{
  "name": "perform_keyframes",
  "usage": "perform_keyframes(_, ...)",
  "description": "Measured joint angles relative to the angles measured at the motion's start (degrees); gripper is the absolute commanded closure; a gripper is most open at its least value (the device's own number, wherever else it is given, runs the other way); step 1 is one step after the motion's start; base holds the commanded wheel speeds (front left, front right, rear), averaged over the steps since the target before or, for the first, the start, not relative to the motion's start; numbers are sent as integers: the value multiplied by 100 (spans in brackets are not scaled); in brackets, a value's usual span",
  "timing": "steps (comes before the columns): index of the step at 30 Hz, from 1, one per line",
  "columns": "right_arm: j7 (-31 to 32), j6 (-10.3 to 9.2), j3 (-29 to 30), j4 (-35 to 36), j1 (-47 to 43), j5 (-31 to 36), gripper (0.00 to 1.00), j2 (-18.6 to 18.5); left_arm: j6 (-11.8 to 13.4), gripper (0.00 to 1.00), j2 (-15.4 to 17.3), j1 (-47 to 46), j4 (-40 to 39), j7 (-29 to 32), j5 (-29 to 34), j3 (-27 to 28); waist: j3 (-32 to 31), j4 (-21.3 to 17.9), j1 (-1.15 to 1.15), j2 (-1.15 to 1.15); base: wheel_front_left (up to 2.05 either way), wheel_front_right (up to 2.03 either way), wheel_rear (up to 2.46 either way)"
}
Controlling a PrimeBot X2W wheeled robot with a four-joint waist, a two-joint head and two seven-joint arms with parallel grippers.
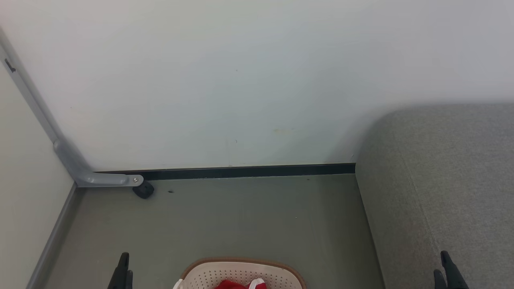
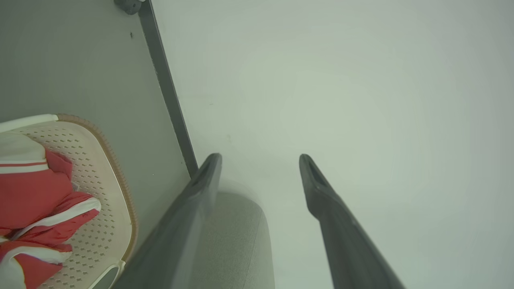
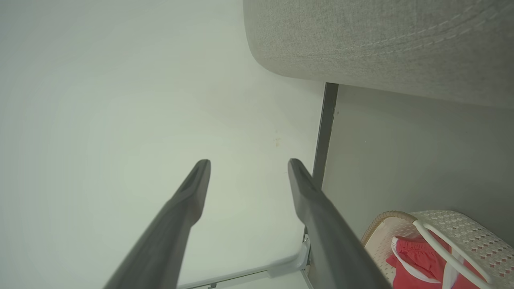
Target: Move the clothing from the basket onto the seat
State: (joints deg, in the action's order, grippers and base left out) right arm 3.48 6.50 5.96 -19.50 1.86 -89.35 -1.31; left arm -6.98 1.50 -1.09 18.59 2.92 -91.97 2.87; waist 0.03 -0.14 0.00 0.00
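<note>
The cream basket (image 1: 225, 274) with a brown rim sits on the floor at the bottom middle of the head view. Red clothing (image 1: 235, 285) with white bands lies inside it. The grey seat (image 1: 441, 180) fills the right side. My left gripper (image 1: 125, 265) rises at the lower left, to the left of the basket. My right gripper (image 1: 445, 267) rises at the lower right, over the seat. In the left wrist view my left gripper (image 2: 260, 160) is open and empty, with the clothing (image 2: 32, 192), basket (image 2: 96, 168) and seat (image 2: 233, 241) nearby. My right gripper (image 3: 249, 163) is open and empty too, beside the seat (image 3: 381, 40), basket (image 3: 466, 233) and clothing (image 3: 417, 261).
A pale wall (image 1: 241, 80) with a dark baseboard (image 1: 249, 171) closes the space beyond the basket. A grey metal bracket (image 1: 80, 168) with a black caster (image 1: 143, 190) stands in the left corner. Bare grey floor (image 1: 241, 216) lies between the basket and the wall.
</note>
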Motion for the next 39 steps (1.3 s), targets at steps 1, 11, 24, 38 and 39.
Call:
perform_keyframes(1, -11, 0, -16, 7, 2, 34, 0, -1, 0, 0, 4, -2, -14, -27, 4, -9, -1, 0, 0, 0, 0, 0, 0)
perform_keyframes(11, -283, 0, -359, 16, 131, 843, 0, -182, 0, 0, 174, -97, -38, -293, 661, -209, -11, 2, 0, 0, 0, 0, 0)
perform_keyframes(24, -610, -324, -1039, 4, 266, 2493, 0, -608, 330, 0, 416, -212, -103, -563, 2288, -481, -54, 6, 0, 0, 0, 0, 0)
perform_keyframes(38, -904, -604, -1708, -3, 347, 3925, 0, -916, 669, 0, 675, -218, -159, -858, 3977, -1043, -148, 1, 0, 0, 0, 0, 0)
perform_keyframes(39, -920, -608, -1748, -4, 347, 4008, 0, -929, 708, 0, 686, -218, -159, -866, 4045, -1074, -156, 1, 0, 0, 0, 0, 0)
